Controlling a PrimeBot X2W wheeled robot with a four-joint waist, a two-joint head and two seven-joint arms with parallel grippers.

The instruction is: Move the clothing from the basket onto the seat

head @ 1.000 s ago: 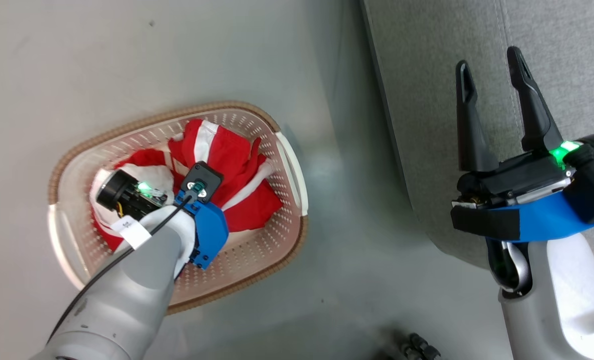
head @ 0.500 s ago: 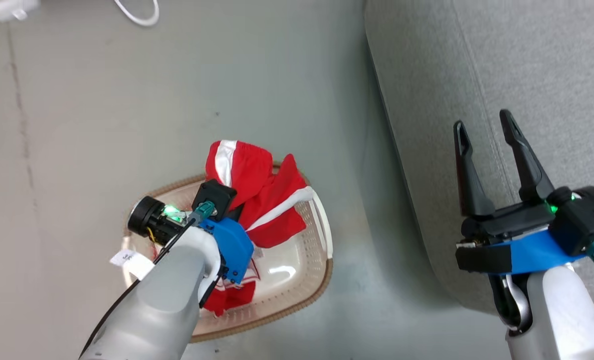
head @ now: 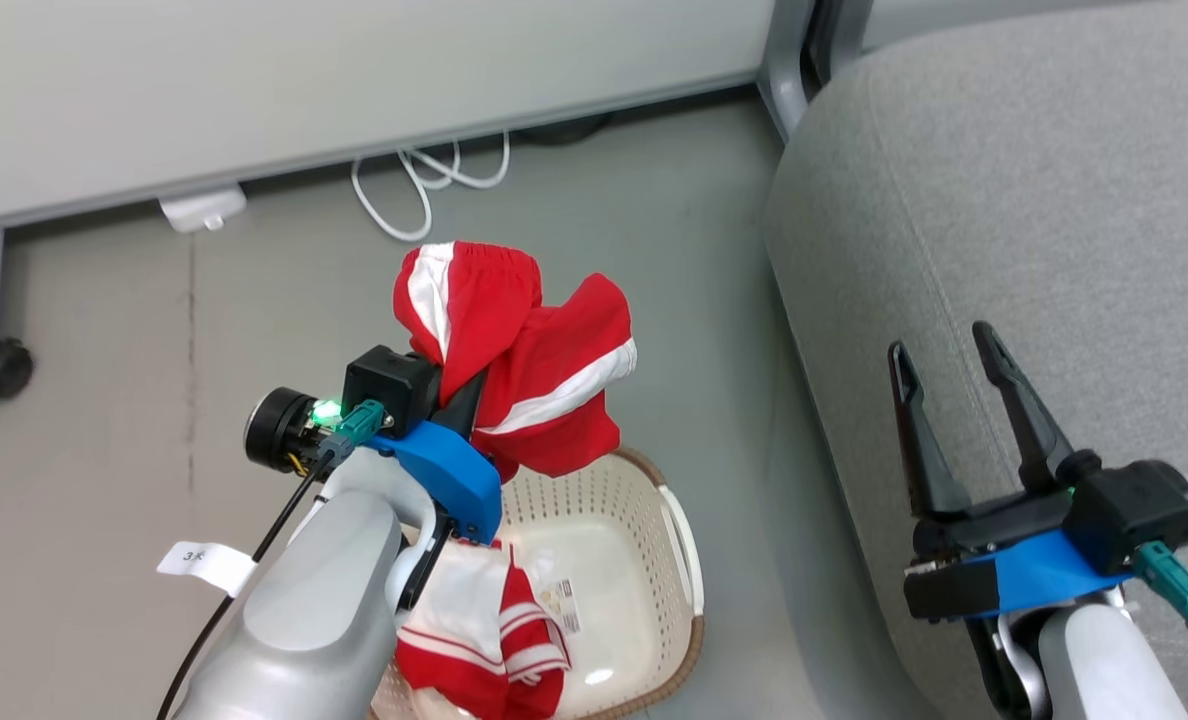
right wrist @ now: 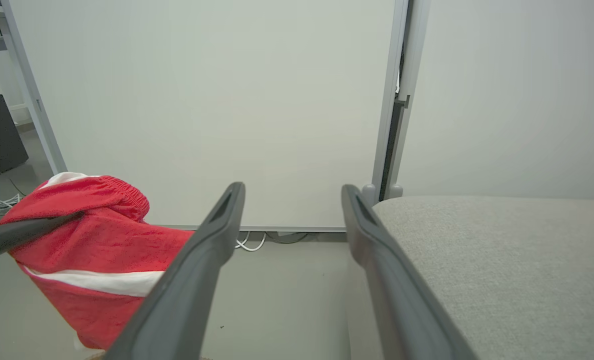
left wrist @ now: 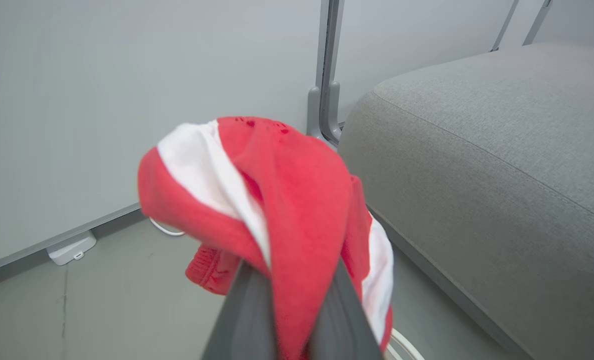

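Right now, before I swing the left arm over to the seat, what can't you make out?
- Left tool tips: left wrist view, wrapped by the held red garment.
- Basket near end: head view, cut by the bottom edge and covered by the left forearm; clothing beneath it uncountable.
- Label: head view, too small to read.

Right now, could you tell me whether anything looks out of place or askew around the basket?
Nothing is spilled or damaged. One red-and-white garment hangs bunched from the shut left gripper above the basket; a second garment lies crumpled inside it. A loose white cable coils on the floor by the wall.
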